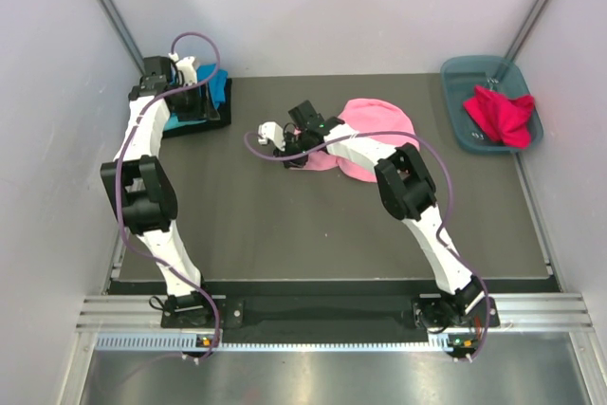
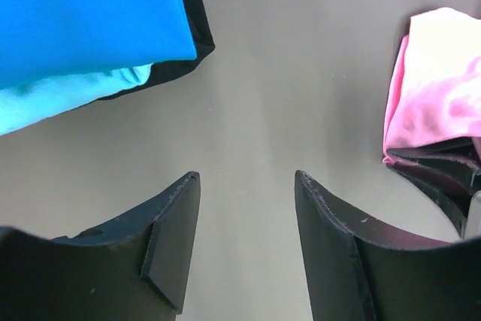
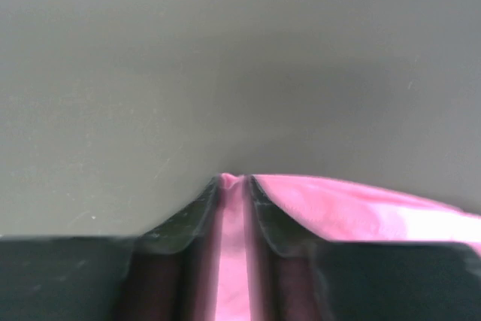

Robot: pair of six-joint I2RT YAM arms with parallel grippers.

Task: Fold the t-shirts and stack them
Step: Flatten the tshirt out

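Note:
A light pink t-shirt lies bunched on the dark table, right of centre. My right gripper is shut on its left edge; pink cloth is pinched between the jaws. A stack of folded shirts sits at the far left: bright blue on top, turquoise under it, black at the bottom. My left gripper is open and empty, hovering beside that stack. A crimson red shirt lies crumpled in the tub. The pink shirt also shows in the left wrist view.
A blue-grey plastic tub stands at the far right corner. Grey walls close in the table on three sides. The dark table top lies bare between the arms' bases and the shirts.

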